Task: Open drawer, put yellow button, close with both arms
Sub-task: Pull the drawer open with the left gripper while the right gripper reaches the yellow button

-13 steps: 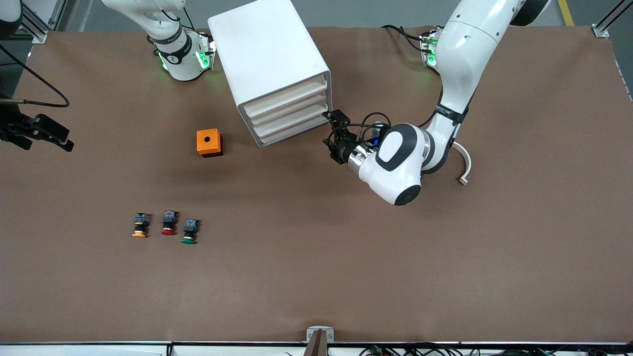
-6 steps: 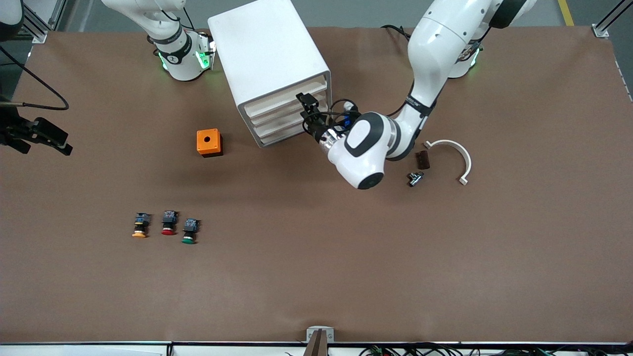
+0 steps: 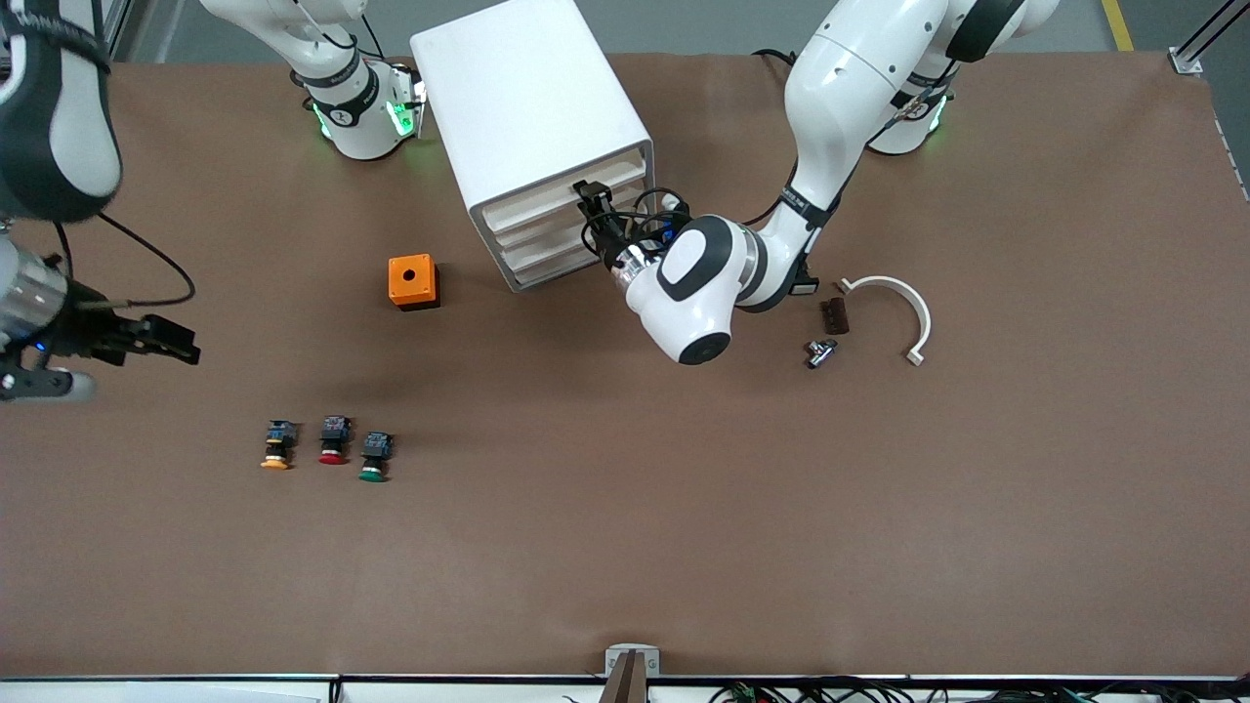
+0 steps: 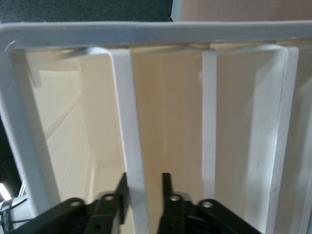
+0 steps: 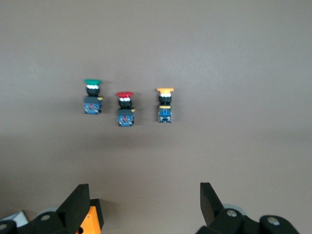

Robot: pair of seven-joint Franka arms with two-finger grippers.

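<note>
**Left gripper closing on the top drawer's front lip**

The left gripper [image 3: 589, 202] is at the cabinet's [image 3: 527, 107] open face, at the level of the drawer [image 3: 571, 188]. In the left wrist view its two fingers [image 4: 123, 195] stand on either side of the drawer's white front lip [image 4: 129, 146], with a gap still left, closing on that lip. The drawer sits flush with the three below it, not pulled out.

The right gripper [image 3: 161, 339] hangs in the air over the right arm's end of the table, near the three buttons. Its fingers [image 5: 78, 200] stand wide apart with nothing between them. The right wrist view looks down on the buttons in a row.

The yellow button [image 3: 277, 444] lies on the table, well apart from the cabinet and nearer the front camera. It is the end one of the row, toward the right arm's end. Beside it is the red button [image 3: 334, 440], then the green button [image 3: 374, 456]. All three lie on their sides with caps toward the front camera.

An orange box [image 3: 412, 280] sits between the buttons and the cabinet. Toward the left arm's end lie a white curved piece [image 3: 908, 312], a small dark block [image 3: 834, 314] and a small metal part [image 3: 818, 351].
</note>
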